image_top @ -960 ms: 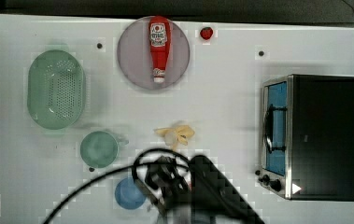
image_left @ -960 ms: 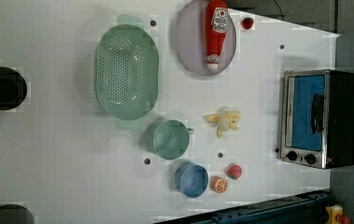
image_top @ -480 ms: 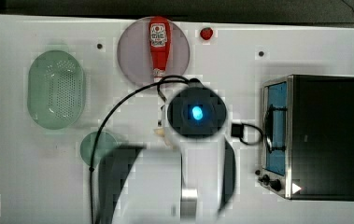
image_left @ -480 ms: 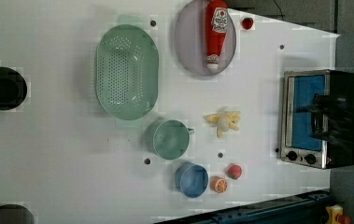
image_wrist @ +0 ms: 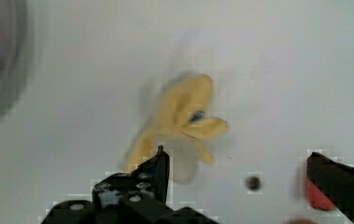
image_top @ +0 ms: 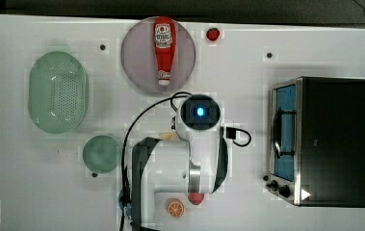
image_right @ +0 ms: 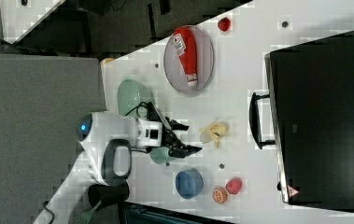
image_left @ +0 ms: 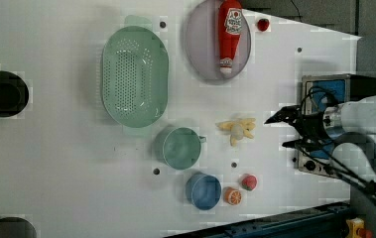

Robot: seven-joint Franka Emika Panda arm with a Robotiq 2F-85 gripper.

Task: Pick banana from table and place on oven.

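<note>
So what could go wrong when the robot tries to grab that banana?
1. The banana is peeled, with its skin flaps splayed on the table. The open pincer might close on one loose flap, and the banana could slip free.
2. The green cup stands close beside the banana, so a finger coming down may bump it.
3. The oven has a flat black top, so a banana let go too near its edge might fall off.
</note>
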